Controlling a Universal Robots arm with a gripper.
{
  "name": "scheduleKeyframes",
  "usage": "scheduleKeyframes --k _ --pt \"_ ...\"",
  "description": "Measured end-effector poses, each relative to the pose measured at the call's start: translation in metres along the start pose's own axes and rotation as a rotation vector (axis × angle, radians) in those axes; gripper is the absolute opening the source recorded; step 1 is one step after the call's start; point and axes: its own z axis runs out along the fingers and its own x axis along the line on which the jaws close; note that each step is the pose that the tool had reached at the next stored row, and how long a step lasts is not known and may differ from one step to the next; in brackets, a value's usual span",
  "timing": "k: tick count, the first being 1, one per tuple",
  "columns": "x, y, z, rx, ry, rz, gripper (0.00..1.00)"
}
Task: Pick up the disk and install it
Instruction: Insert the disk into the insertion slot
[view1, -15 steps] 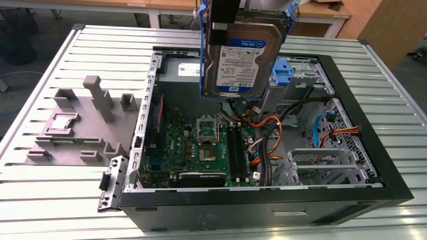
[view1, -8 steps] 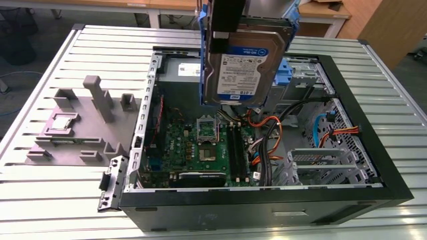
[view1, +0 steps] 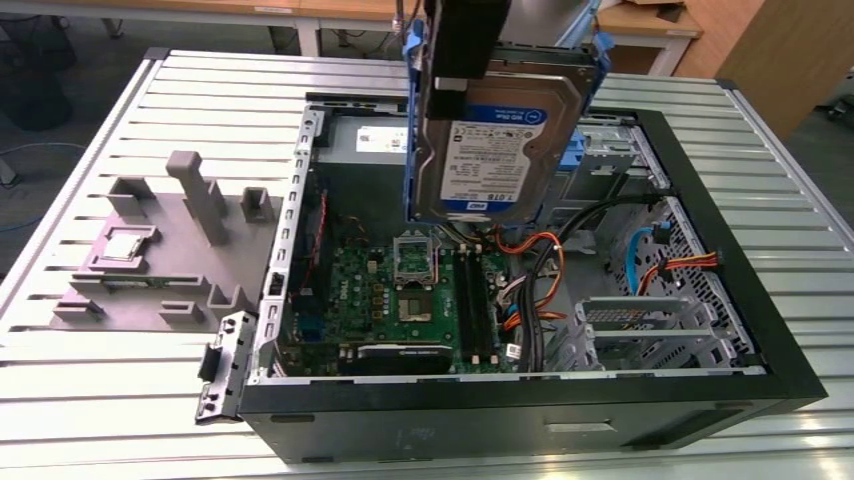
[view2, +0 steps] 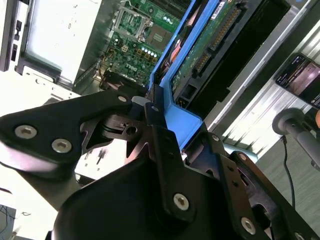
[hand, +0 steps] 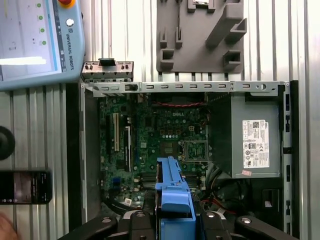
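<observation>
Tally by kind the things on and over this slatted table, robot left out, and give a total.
1 disk, gripped by the hand above the case
1 computer case, open
1 grey fixture block
1 processor chip, on that block
1 metal bracket with a black clip
1 teach pendant
1 phone
Total: 7

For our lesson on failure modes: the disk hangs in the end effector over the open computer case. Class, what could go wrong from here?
The end effector grips the disk by its blue bracket; it might slip and drop onto the motherboard below. Loose orange cables in the case could snag it.
</observation>
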Motion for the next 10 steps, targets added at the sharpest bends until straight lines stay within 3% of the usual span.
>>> scheduleKeyframes --k 5,10 --pt "-0.0001 -0.0087 0.0000 0.0000 0.0000 0.000 0.37" --pt "0.0031 -0.0093 0.0001 0.0000 0.0000 0.000 0.37"
